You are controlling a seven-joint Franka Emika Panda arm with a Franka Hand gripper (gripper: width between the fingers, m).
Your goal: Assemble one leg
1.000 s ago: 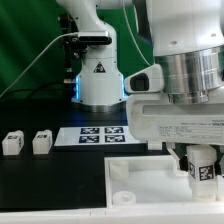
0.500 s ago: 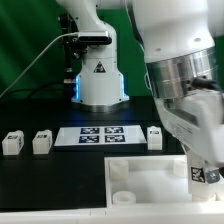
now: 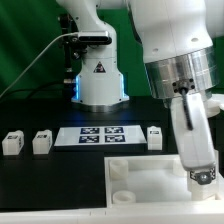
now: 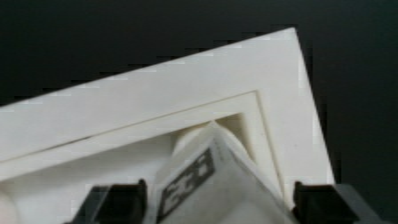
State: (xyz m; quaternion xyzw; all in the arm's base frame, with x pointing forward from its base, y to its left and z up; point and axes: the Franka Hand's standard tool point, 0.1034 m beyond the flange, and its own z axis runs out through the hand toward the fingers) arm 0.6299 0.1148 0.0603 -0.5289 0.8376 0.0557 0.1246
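Note:
My gripper [image 3: 203, 180] is shut on a leg [image 3: 205, 175], a small white block with a black-and-white tag, held upright at the right end of the large white panel [image 3: 150, 172]. In the wrist view the leg [image 4: 210, 165] stands between my two dark fingers [image 4: 118, 205], above a corner of the panel [image 4: 160, 95]. Three more legs stand on the black table: two at the exterior view's left [image 3: 12, 143] [image 3: 42, 142] and one by the marker board's right end [image 3: 155, 137].
The marker board [image 3: 97, 135] lies flat behind the panel. The robot's white base [image 3: 100, 80] stands at the back, with a cable running to the exterior view's left. The panel has a round socket at its left corner [image 3: 121, 171].
The wrist has twisted round, and the hand still points steeply down. The held leg has stayed at the panel's right end. The leg by the marker board has come into view.

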